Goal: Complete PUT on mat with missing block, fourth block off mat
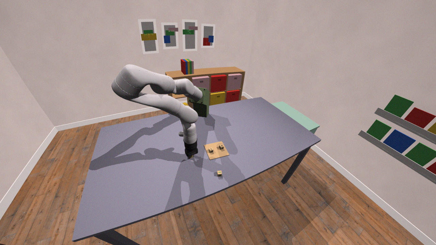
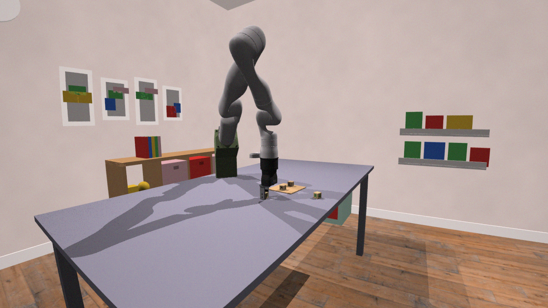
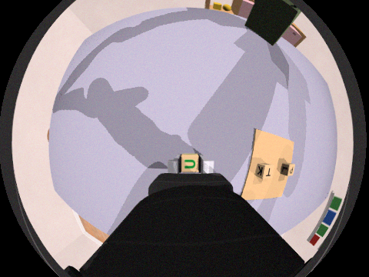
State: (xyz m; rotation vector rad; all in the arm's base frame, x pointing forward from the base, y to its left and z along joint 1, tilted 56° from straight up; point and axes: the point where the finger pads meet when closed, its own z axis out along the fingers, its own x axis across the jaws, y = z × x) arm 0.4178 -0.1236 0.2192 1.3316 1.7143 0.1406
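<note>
A grey robot arm reaches down to a grey table, its black gripper closed on a small tan U block sitting on the table just beside a tan mat. The green U shows on the block's top face in the wrist view, a finger pressed to each side. On the mat sit two blocks w/ dark letters: a T block and a P block. They look close together, so the U likely needs to go between them, and that's the main risk: the gap seems tight, and a lowering block or the fingers could nudge a neighbour, bend the row, or push one off the mat. The fingers reach down almost to the table as far as the views show, but a fast lift might still let it slip or twist, leaving the U turned wrong for a reader at the base. Dragging instead of lifting could catch the mat's edge and ruck it. A fourth block w/ a green letter lies well apart on the table, off the mat, away from the likely path; it should stay there. Nothing else stands between gripper and mat. Behind the table: a shelf unit w/ coloured bins, posters on the wall.
</note>
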